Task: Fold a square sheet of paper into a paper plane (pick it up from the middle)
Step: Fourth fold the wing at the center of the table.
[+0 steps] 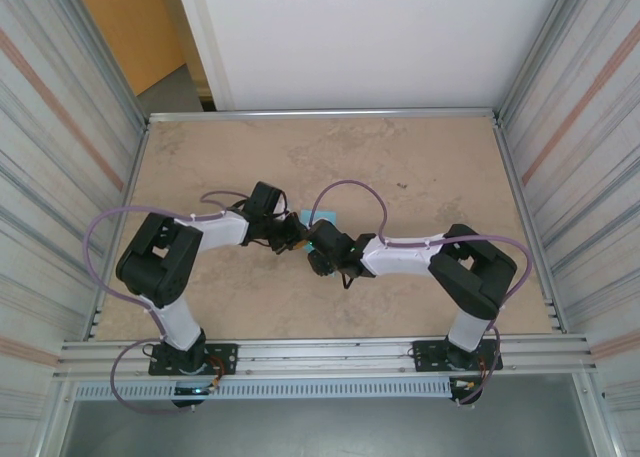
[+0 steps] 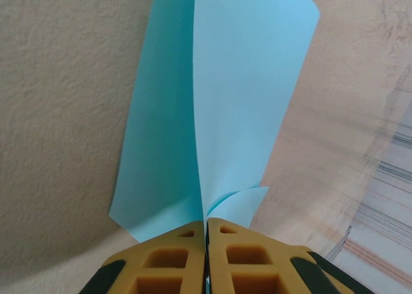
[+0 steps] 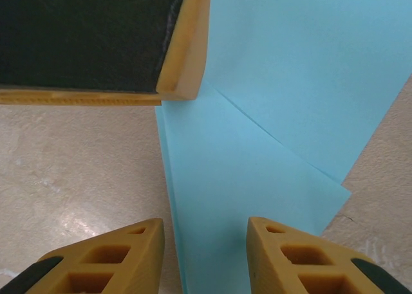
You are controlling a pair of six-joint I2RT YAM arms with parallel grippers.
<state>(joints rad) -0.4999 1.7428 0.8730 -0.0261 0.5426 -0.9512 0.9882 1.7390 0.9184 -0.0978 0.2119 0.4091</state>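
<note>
We see the left end effector (image 2: 206, 224) pressed together, pinching 1 edge of the square sheet of paper (image 2: 225, 94) at its fingertips. The light-blue sheet extends away from the left end effector, creased along its length into 2 panels, over the mottled desk (image 2: 58, 114). Just beside the left end effector, the right end effector (image 3: 205, 226) stands spread. The sheet shows in the gap between its 2 yellow fingers (image 3: 122, 255).

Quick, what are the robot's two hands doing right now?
Left gripper: closed, pinching the folded light-blue paper.
Right gripper: open, holding nothing.
</note>
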